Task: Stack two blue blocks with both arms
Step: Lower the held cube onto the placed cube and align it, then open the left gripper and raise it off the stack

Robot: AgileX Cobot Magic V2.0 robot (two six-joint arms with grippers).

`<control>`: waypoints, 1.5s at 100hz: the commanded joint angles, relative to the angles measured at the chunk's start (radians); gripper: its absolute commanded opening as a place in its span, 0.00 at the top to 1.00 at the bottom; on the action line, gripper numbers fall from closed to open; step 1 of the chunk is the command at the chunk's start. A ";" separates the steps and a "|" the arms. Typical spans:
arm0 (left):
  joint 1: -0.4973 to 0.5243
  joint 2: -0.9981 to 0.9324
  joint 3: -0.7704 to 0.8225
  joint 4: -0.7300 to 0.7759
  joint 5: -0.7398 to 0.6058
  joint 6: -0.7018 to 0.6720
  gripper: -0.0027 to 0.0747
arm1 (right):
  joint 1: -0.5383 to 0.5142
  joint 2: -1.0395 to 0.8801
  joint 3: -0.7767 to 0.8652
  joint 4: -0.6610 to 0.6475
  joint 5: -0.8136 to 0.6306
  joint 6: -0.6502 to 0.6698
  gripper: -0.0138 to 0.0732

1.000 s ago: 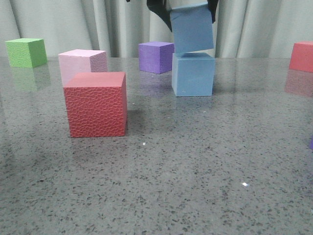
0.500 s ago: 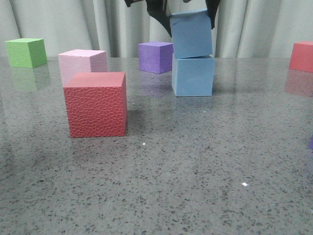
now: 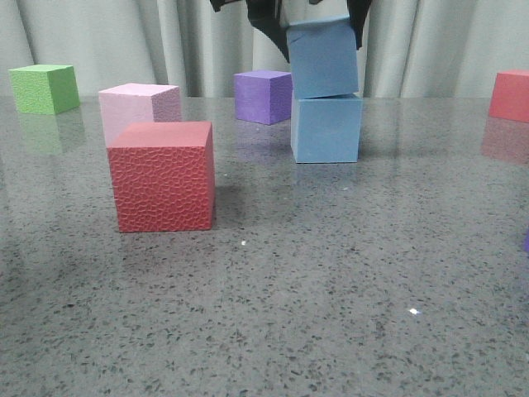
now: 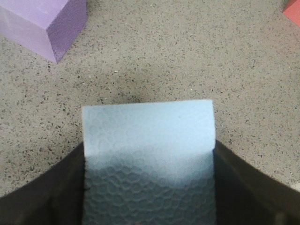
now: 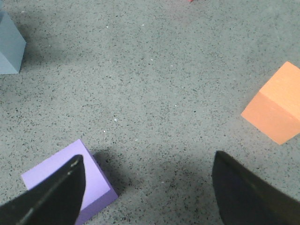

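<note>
Left gripper (image 3: 322, 21) is clamped on the upper blue block (image 3: 324, 59), fingers (image 4: 42, 197) tight against both its sides. That block sits slightly tilted on the lower blue block (image 3: 326, 126), apparently touching it, mid-table just beside the purple cube (image 3: 263, 96). Right gripper (image 5: 145, 187) hangs with fingers spread over bare table (image 5: 154, 93), nothing between them, a second purple cube (image 5: 70, 187) under one finger and an orange cube (image 5: 274, 110) off to the side
</note>
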 commanded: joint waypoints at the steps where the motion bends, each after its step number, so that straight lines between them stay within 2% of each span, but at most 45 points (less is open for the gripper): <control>1: -0.008 -0.056 -0.032 0.018 -0.056 -0.008 0.51 | -0.004 0.000 -0.023 -0.012 -0.065 -0.008 0.20; 13: -0.008 -0.056 -0.032 0.018 -0.061 -0.008 0.36 | -0.004 0.000 -0.023 -0.012 -0.065 -0.008 0.20; 20: -0.008 -0.056 -0.032 0.018 -0.061 -0.008 0.31 | -0.004 0.000 -0.023 -0.012 -0.065 -0.008 0.20; 47: -0.008 -0.056 -0.032 0.016 -0.061 -0.008 0.29 | -0.004 0.000 -0.023 -0.012 -0.065 -0.008 0.20; 65: -0.008 -0.056 -0.032 0.002 -0.064 -0.008 0.22 | -0.004 0.000 -0.023 -0.012 -0.065 -0.008 0.20; 125: -0.008 -0.101 -0.032 -0.004 -0.039 0.006 0.22 | -0.004 0.000 -0.023 -0.012 -0.065 -0.008 0.20; 150: -0.008 -0.157 -0.057 -0.004 -0.039 0.062 0.22 | -0.004 0.000 -0.023 -0.012 -0.065 -0.008 0.20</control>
